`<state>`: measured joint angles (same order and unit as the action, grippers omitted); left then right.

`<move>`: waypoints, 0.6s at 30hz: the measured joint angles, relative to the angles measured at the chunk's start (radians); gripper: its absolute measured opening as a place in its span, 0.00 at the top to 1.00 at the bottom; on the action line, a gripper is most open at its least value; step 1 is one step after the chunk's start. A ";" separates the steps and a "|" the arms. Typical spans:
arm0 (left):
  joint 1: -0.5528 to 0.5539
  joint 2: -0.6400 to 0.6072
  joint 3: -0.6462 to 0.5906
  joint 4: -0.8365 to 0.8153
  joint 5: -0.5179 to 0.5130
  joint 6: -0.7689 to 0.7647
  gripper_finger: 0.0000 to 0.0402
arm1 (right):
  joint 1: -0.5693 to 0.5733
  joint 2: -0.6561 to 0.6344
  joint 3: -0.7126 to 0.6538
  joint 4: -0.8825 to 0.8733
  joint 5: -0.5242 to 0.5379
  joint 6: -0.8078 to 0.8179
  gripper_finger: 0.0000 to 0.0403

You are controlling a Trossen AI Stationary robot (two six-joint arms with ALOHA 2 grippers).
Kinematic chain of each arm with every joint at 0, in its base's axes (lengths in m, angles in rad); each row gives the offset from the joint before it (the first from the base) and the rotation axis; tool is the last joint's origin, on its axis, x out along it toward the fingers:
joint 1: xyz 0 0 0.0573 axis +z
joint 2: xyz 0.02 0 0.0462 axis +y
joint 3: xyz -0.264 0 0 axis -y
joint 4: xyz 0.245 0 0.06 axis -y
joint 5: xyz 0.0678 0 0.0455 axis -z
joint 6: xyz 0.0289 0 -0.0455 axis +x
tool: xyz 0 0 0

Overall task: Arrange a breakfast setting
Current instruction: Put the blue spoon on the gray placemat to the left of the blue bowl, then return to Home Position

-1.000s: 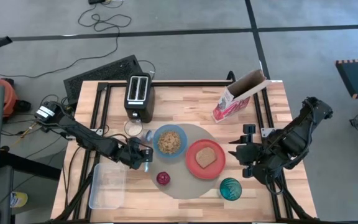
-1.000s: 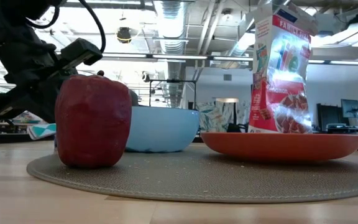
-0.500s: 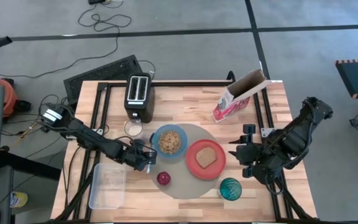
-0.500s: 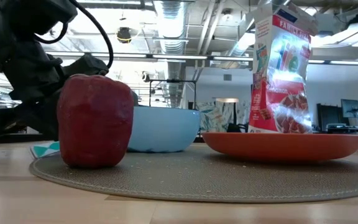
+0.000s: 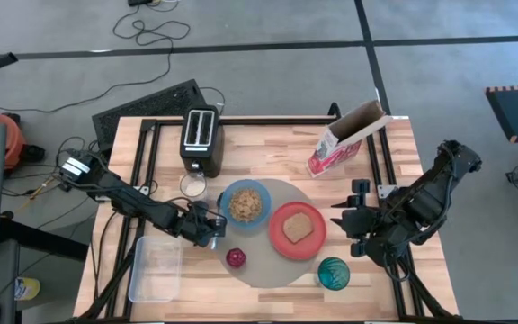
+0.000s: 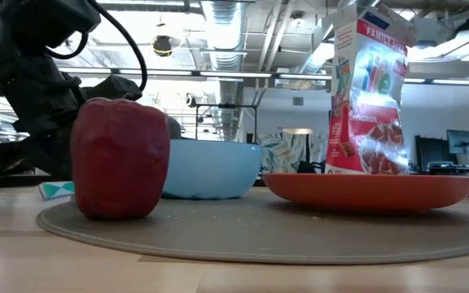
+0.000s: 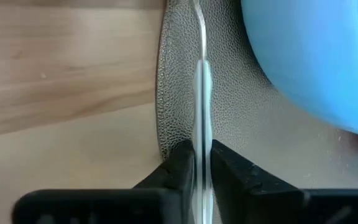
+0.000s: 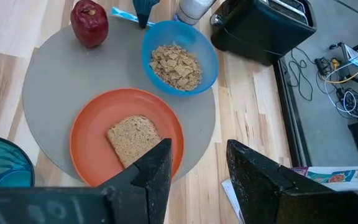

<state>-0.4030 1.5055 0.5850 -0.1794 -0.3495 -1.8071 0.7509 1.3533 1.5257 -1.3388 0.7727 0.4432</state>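
A round grey-beige mat (image 5: 268,270) carries a light-blue bowl (image 5: 245,205) of cereal, a red-orange plate (image 5: 281,245) with a toast slice (image 5: 297,227), and a red apple (image 5: 236,258). A teal glass (image 5: 334,273) stands at the mat's near right edge. My left gripper (image 5: 210,227) is at the mat's left edge, beside the bowl, shut on a small spoon (image 7: 201,93). My right gripper (image 5: 353,225) hovers open and empty to the right of the plate. My left gripper pinches the spoon between its two fingers (image 7: 182,163), with the spoon edge-on in the gap. The thin silver part (image 7: 202,74) runs forward from the fingertips along the mat's left edge. The fingers come low from the table's left. A light-blue end (image 6: 55,189) shows low beside the apple.
A black-and-silver toaster (image 5: 201,139) stands at the far left with a small round jar (image 5: 192,185) in front of it. An open cereal box (image 5: 347,139) stands at the far right. A clear plastic tub (image 5: 156,268) lies at the near left.
My left gripper has moved a little toward the bowl and come down, still shut on the spoon. The spoon's light-blue end has dropped from beside the apple's middle to just above the table.
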 joint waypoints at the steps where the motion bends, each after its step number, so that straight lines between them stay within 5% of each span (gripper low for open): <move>1: 0.000 0.000 0.000 -0.007 -0.005 -0.007 0.87 | 0.000 0.000 0.000 0.000 0.000 0.000 0.55; 9: 0.000 -0.003 0.001 -0.010 -0.011 0.017 0.68 | 0.000 0.000 0.000 0.000 0.000 0.000 0.55; 18: 0.000 -0.054 -0.003 -0.031 0.024 0.107 0.65 | 0.000 0.000 0.000 0.000 0.000 0.001 0.55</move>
<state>-0.4030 1.4519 0.5823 -0.2109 -0.3259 -1.7005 0.7509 1.3534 1.5257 -1.3389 0.7723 0.4438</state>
